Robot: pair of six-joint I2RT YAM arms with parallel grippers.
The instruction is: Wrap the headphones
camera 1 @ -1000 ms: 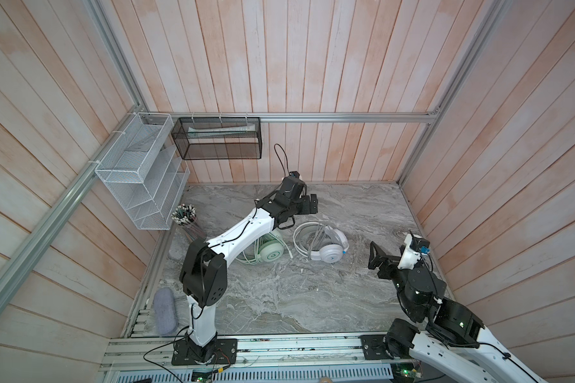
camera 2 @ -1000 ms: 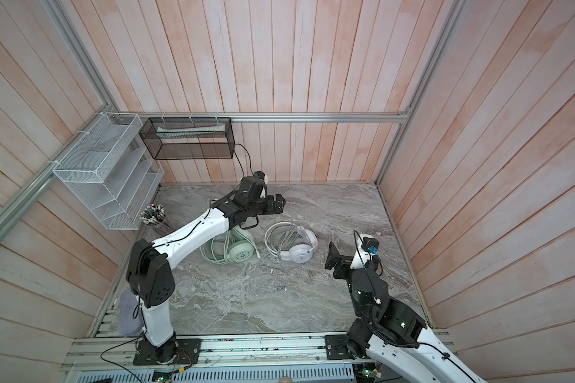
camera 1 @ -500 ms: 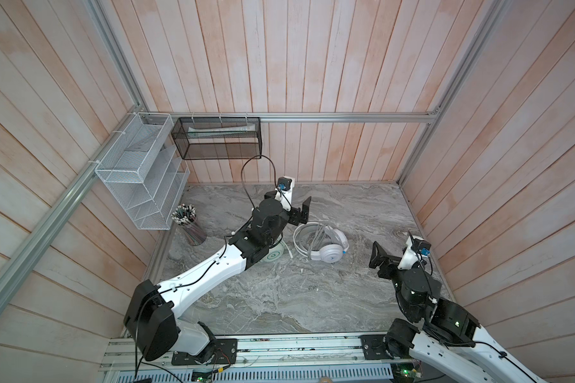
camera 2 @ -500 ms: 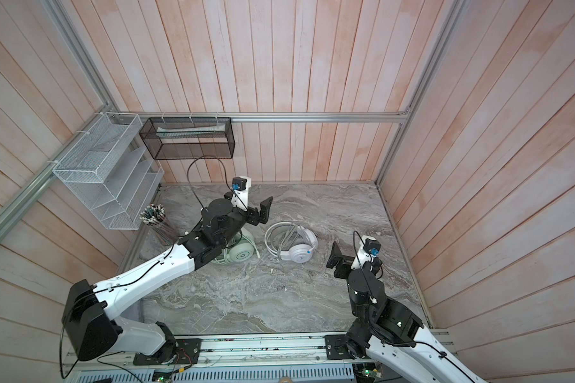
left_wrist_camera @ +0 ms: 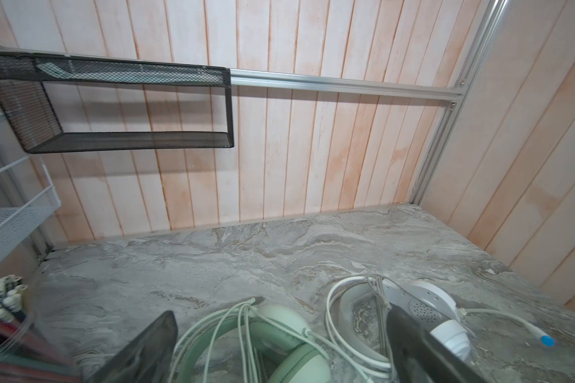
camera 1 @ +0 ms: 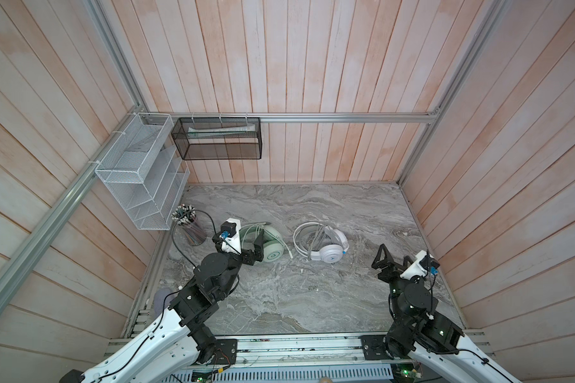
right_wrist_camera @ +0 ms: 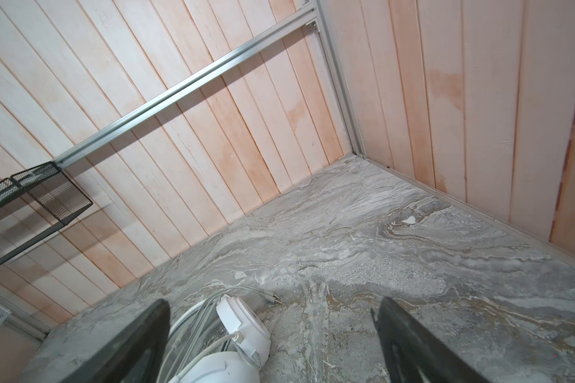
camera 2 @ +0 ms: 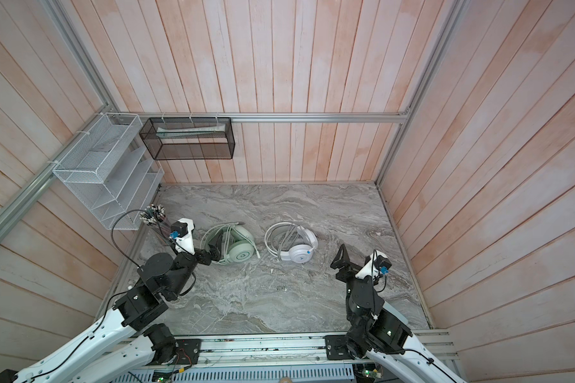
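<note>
Jaws spread and empty, the left gripper (left_wrist_camera: pixel 281 315) hangs over the mint headset (camera 1: pixel 271 247), the right gripper (right_wrist_camera: pixel 273 305) near the white headset (camera 1: pixel 326 247) on the table (camera 1: pixel 279 298) — best pinch only a loose cable end (left_wrist_camera: pixel 253 301), sparing the coils (left_wrist_camera: pixel 213 331).

The middle of the table (camera 1: pixel 279 298) toward its front edge is bare, and so is the strip along its back edge. Mid-table, the green headset (camera 1: pixel 274 254) and the white headset (camera 1: pixel 329 255) lie side by side, with only a narrow gap between them. A pen cup (camera 1: pixel 192 229) stands at the left edge, below a white wire rack (camera 1: pixel 140 185). A black mesh basket (camera 1: pixel 219 141) hangs on the wall above the back left corner.
</note>
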